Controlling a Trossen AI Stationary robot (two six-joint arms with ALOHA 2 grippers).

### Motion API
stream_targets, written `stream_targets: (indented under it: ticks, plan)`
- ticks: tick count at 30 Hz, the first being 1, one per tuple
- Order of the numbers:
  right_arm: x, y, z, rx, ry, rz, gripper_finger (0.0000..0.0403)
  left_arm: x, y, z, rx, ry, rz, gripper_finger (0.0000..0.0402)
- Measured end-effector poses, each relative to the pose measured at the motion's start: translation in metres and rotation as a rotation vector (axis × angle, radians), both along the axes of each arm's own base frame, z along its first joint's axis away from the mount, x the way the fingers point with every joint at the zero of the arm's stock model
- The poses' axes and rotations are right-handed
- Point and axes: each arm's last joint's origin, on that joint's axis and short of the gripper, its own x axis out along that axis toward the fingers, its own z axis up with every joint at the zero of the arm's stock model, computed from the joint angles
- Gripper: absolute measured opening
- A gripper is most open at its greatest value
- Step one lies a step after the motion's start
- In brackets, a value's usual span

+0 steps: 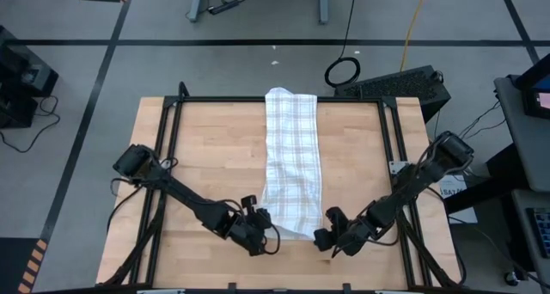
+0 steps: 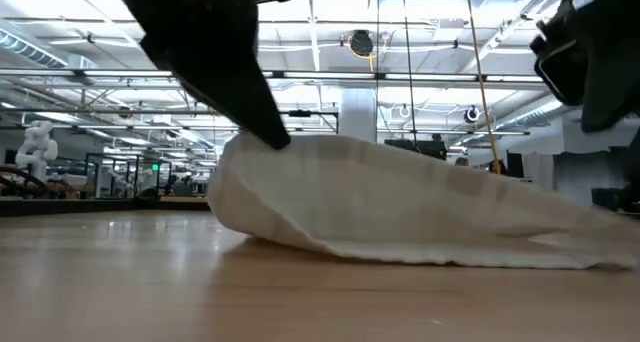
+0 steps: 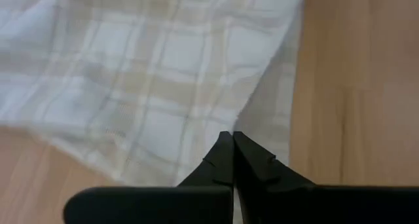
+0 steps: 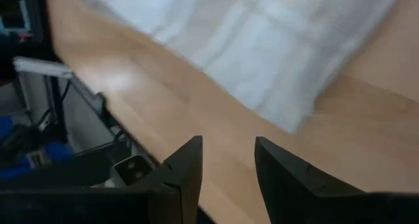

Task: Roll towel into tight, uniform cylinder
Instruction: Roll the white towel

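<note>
The white checked towel (image 1: 290, 165) lies as a long narrow strip down the middle of the wooden table (image 1: 206, 156), from the far edge toward the near edge. My left gripper (image 1: 268, 228) is at the towel's near left corner and is shut on the cloth. In the low view that corner (image 2: 262, 147) is raised off the wood, and the towel (image 2: 420, 217) slopes down from it to the right. My right gripper (image 1: 333, 241) is open just right of the towel's near end. In the right wrist view it (image 4: 228, 152) is over bare wood, short of the towel (image 4: 275, 47). My left gripper pinches the towel near its near left corner (image 3: 219, 122) between its two shut fingers, slanting down from the table's left near side. One layer or several, I cannot tell. The held corner is lifted clear of the table and the cloth slopes down from it to the wood.
Bare wood lies on both sides of the towel strip. Black frame rails (image 1: 172, 131) run along the table's left and right sides. A black device (image 1: 400, 83) sits beyond the far right corner.
</note>
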Motion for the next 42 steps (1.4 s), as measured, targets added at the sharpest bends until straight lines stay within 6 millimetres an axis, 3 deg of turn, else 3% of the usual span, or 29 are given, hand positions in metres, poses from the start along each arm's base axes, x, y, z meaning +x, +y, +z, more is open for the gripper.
stream_targets:
  ticks: [9,16,20,30,34,42]
  plan:
    - [-0.001,0.007,-0.012,-0.018,0.005,-0.038,0.013,-0.009,-0.009,0.004,0.009,-0.013,0.03,0.0001]
    - [-0.001,0.009,-0.013,-0.036,-0.01,-0.012,0.013,-0.006,-0.004,0.001,0.019,-0.003,0.047,0.0001]
    - [0.003,0.011,-0.008,-0.17,-0.077,0.105,0.013,-0.006,-0.003,0.001,0.02,-0.004,0.05,0.0002]
    - [0.001,0.011,-0.01,-0.724,-0.177,0.588,0.013,-0.006,-0.004,0.0,0.014,-0.002,0.046,0.0003]
    - [0.001,0.012,-0.016,-0.792,-0.176,0.699,0.013,-0.006,-0.004,0.0,0.014,-0.001,0.045,0.0004]
    - [0.003,0.014,-0.03,-0.83,-0.143,0.748,0.013,-0.006,-0.004,0.0,0.001,0.006,0.037,0.0004]
